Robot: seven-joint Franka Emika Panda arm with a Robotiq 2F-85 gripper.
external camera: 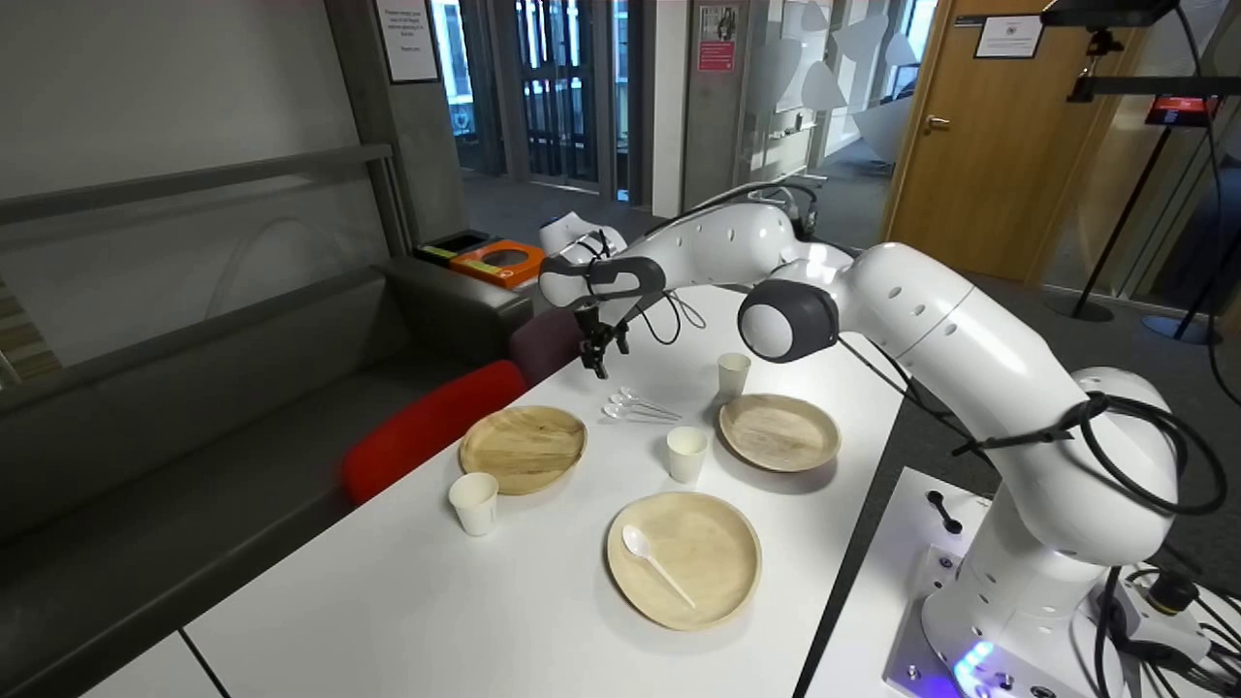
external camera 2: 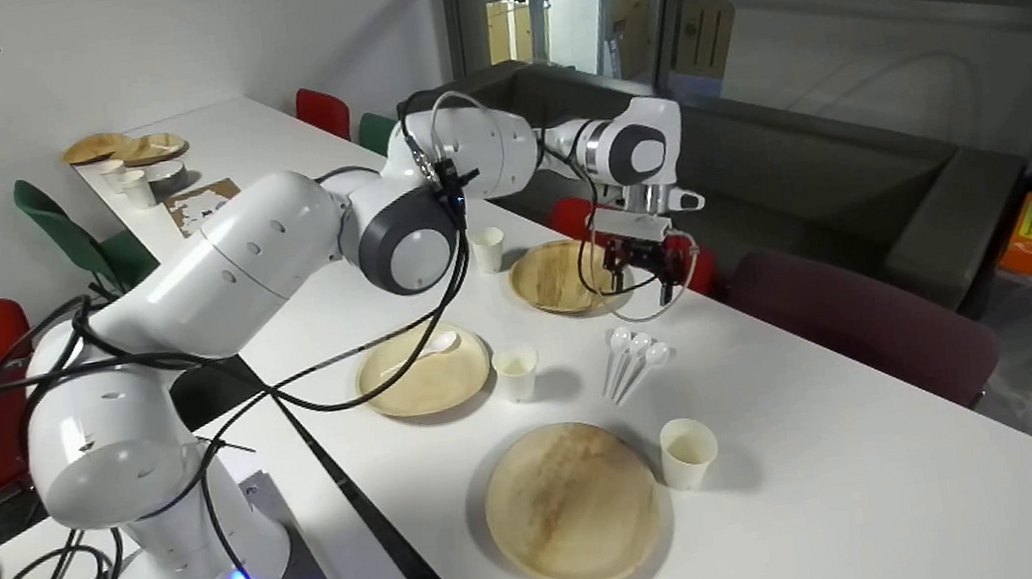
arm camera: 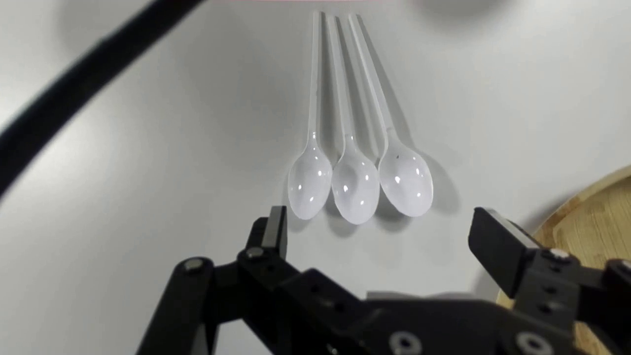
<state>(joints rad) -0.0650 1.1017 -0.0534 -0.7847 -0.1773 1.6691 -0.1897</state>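
My gripper (arm camera: 378, 209) is open and empty, held above the white table. It also shows in both exterior views (external camera: 611, 359) (external camera 2: 640, 290). Nearest to it are three white plastic spoons lying side by side on the table: the left spoon (arm camera: 309, 182), the middle spoon (arm camera: 356, 190) and the right spoon (arm camera: 406, 180). In the wrist view their bowls lie just beyond the fingertips, between the two fingers' lines, handles pointing away. A round wooden plate (arm camera: 596, 222) lies beside the right finger and shows in both exterior views (external camera: 524, 449) (external camera 2: 550, 280). The gripper touches nothing visible.
Another wooden plate (external camera: 713, 543) bears a white spoon (external camera: 659, 567). A third plate (external camera 2: 571, 504) is bare. Three pale cups (external camera: 474, 504) (external camera: 686, 456) (external camera: 733, 374) stand among the plates. A red chair (external camera: 427, 427) and grey sofa (external camera: 242, 407) border the table. A black cable crosses the wrist view.
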